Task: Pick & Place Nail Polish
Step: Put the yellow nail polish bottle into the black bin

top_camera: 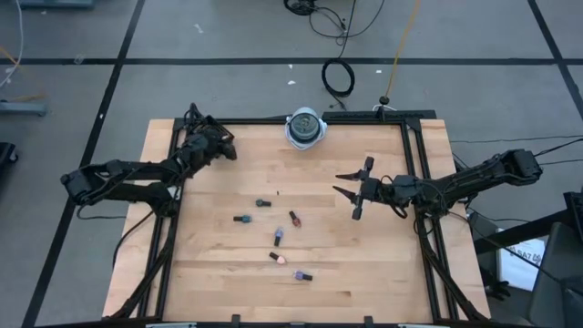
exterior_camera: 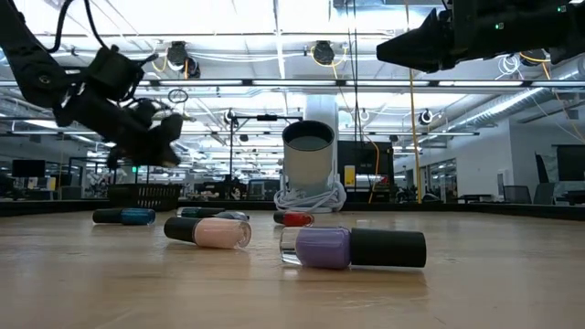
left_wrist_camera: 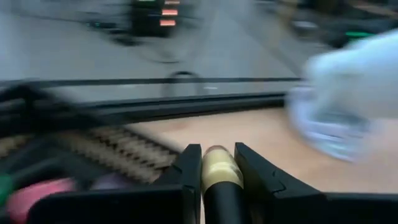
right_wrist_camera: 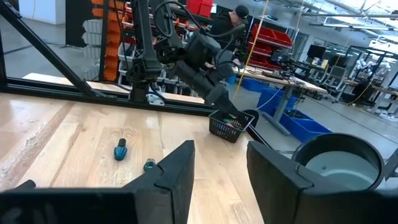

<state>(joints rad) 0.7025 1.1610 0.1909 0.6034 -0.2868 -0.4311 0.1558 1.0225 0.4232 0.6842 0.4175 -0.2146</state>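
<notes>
I'm holding a nail polish bottle [left_wrist_camera: 222, 177] in the left gripper [top_camera: 221, 146], fingers pinching it narrow, its long axis running straight out along them, up near the black basket [right_wrist_camera: 231, 126] at the table's far left corner. The right gripper [top_camera: 351, 192] is hovering with fingers parted and empty. Six more bottles [top_camera: 277, 237] are lying on their sides mid-table, pointing every which way.

- Around my wooden table [top_camera: 228, 273] lies a grey floor [top_camera: 82, 36] crossed by dark lines
- Black cables [top_camera: 339, 77] coil on it beyond the far edge
- Long ceiling lights [exterior_camera: 274, 27] glow over a wide workshop hall
- Past my table I see red bins [right_wrist_camera: 270, 37], a blue crate [right_wrist_camera: 308, 127] and desks [right_wrist_camera: 298, 84]
- A person [right_wrist_camera: 230, 22] stands back there
</notes>
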